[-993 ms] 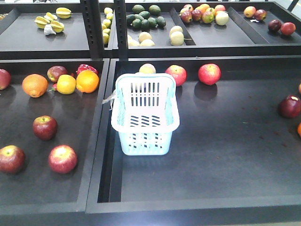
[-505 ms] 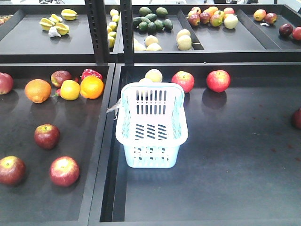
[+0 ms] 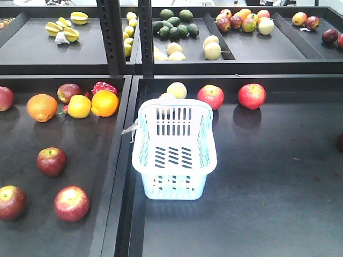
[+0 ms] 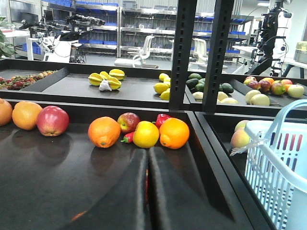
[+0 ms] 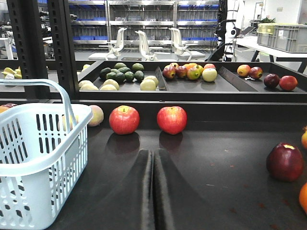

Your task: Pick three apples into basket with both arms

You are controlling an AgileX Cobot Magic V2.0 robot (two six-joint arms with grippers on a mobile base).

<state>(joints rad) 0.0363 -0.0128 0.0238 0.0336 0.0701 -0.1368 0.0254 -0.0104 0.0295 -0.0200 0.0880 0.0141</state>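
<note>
The pale blue basket (image 3: 174, 150) stands empty in the right tray near its left wall, with a clear scrap at its rim. Three dark red apples lie in the front of the left tray: one (image 3: 51, 161), one (image 3: 10, 202) and one (image 3: 71, 203). Neither arm shows in the front view. In the left wrist view my left gripper (image 4: 147, 151) is shut and empty, low over the left tray, with the basket (image 4: 276, 163) to its right. In the right wrist view my right gripper (image 5: 153, 152) is shut and empty, with the basket (image 5: 38, 143) at its left.
Two bright red apples (image 3: 210, 97) (image 3: 251, 96) and a pale fruit (image 3: 176, 89) lie behind the basket. Oranges (image 3: 104, 103), a yellow fruit (image 3: 79, 106) and a red pepper sit at the left tray's back. A raised divider (image 3: 122, 176) parts the trays. A dark apple (image 5: 285, 161) lies at right.
The whole front view has shifted: basket and fruit now appear lower and further right in the picture. Nothing on the trays has moved relative to the rest.
</note>
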